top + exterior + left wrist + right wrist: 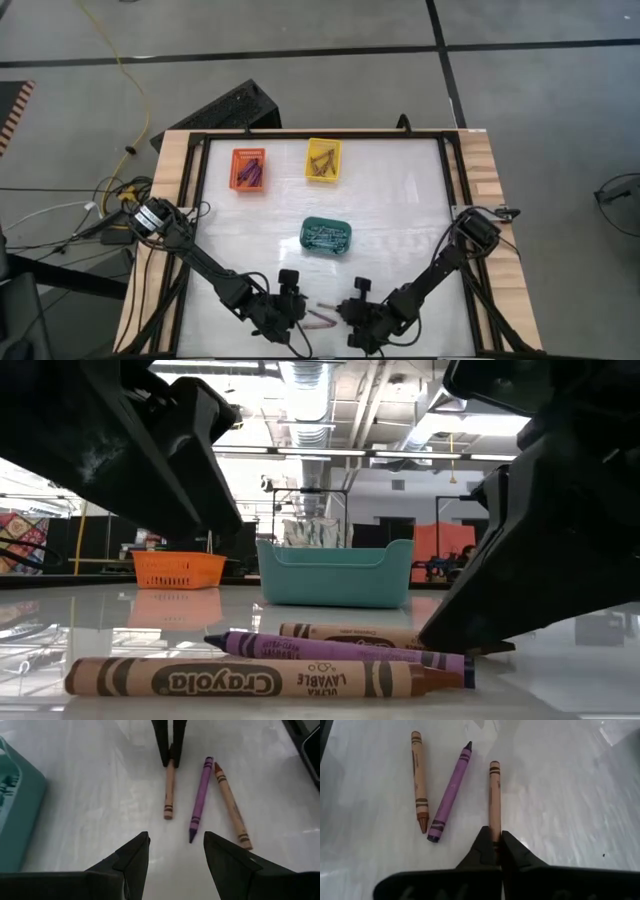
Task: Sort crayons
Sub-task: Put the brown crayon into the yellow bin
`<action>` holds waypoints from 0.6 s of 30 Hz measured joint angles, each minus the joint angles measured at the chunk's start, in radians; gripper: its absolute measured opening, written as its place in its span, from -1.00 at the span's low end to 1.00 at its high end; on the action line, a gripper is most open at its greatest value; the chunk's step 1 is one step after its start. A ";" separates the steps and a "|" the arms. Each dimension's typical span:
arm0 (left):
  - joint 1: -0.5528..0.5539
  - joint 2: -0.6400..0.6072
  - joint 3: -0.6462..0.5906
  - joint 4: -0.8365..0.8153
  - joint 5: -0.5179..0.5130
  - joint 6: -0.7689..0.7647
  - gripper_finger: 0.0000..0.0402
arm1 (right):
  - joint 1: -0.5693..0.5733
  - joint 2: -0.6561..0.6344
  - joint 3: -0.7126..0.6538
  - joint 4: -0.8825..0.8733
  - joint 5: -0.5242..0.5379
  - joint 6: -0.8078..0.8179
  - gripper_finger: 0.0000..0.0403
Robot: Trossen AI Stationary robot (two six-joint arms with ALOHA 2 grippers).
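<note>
Three crayons lie on the white table top near its front edge between my two grippers: a light brown one (494,795), a purple one (451,790) and a darker brown one (418,780). They also show in the high view (321,317). My right gripper (494,834) is shut on the light brown crayon. My left gripper (175,840) is open and empty, just left of the crayons, its fingers pointing at them. In the low view the darker brown crayon (250,678) lies nearest, the purple one (340,650) behind it. My right gripper pinches the light brown crayon's right-hand end (494,831) between its two fingers. The fingers (169,745) slant down from the table's right and lie along the crayon. The crayon lies flat on the table, its free end (168,812) toward my left gripper.
A teal basket (326,235) stands at mid table just behind the crayons. An orange basket (249,168) and a yellow basket (323,160) stand at the back, each with crayons in it. A dark frame (447,190) runs round the table top.
</note>
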 joint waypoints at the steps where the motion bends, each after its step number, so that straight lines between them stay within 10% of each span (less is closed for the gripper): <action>1: 0.001 0.000 0.000 -0.002 -0.008 0.009 -0.11 | -0.002 -0.005 0.000 -0.003 -0.001 -0.010 -0.98; 18: 0.046 -0.001 0.000 -0.011 -0.197 0.144 -0.11 | -0.051 -0.256 -0.004 -0.373 0.091 -0.050 -1.00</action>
